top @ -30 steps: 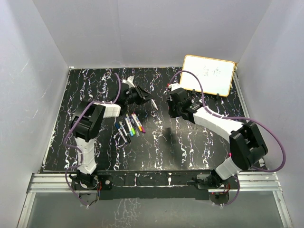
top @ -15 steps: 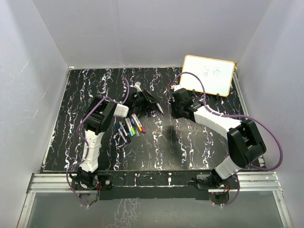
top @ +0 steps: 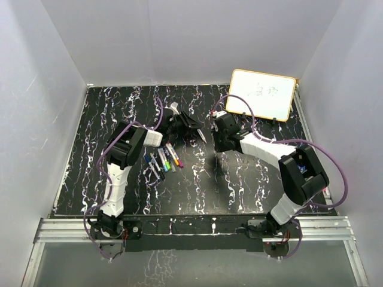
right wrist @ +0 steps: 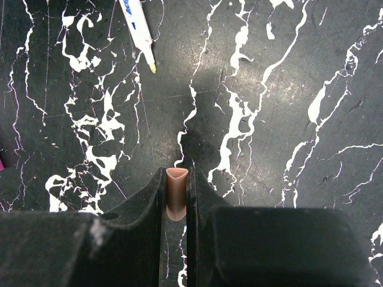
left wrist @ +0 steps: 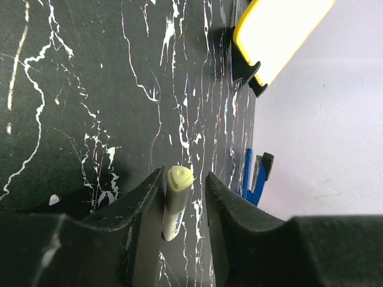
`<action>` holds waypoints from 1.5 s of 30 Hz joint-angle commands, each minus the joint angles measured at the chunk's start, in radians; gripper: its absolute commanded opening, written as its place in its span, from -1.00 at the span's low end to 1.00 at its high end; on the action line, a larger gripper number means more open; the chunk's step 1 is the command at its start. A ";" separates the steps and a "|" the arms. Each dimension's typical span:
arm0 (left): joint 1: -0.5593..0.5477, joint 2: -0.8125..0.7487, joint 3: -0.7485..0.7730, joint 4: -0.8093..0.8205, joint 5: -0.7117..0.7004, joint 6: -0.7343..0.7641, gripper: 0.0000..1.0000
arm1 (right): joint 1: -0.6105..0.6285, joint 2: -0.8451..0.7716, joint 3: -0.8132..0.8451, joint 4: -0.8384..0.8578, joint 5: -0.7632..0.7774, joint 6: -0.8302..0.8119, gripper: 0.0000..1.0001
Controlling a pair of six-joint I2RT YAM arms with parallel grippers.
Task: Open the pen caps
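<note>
Lying between the fingers of the left tool [left wrist: 184,177], one pen [left wrist: 176,206] is seen end-on in the left wrist view, its pale yellow rear end pointing towards the wrist camera. The white barrel, printed in blue, rests against one finger [left wrist: 149,197], while a narrow dark gap is seen between it and the other finger. The left tool is therefore set partly open, loose about the pen rather than clamped on it.

From above, the left tool [top: 187,124] is seen over the middle of the black marbled surface [top: 119,113], and the pen projects from it towards the right tool [top: 222,134], which is near but apart. In the right wrist view the writing tip of an uncapped pen is seen beyond the right tool, well clear of its fingers.

The right tool [right wrist: 175,174] is closed tightly on a small pale orange cap [right wrist: 176,194], which is gripped on both sides by the finger pads and carried above the surface.

The other pens [top: 163,158] are laid in a loose group on the surface, nearer the arm bases than the left tool. A whiteboard [top: 262,94] is propped at the far right corner.
</note>
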 commanded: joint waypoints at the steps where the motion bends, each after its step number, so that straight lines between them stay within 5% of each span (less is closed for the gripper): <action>1: -0.004 -0.015 0.020 -0.011 0.035 -0.003 -0.31 | -0.004 0.008 0.009 0.041 -0.014 -0.012 -1.00; 29: 0.038 -0.170 0.144 -0.428 -0.038 0.211 0.57 | -0.004 0.104 0.021 0.102 0.057 -0.009 -1.00; 38: 0.046 -0.189 0.179 -0.472 -0.043 0.252 0.61 | -0.012 0.153 0.053 0.116 0.078 -0.021 -1.00; 45: 0.063 -0.330 0.029 -0.344 -0.074 0.235 0.62 | -0.030 0.166 0.047 0.129 0.073 -0.023 -0.97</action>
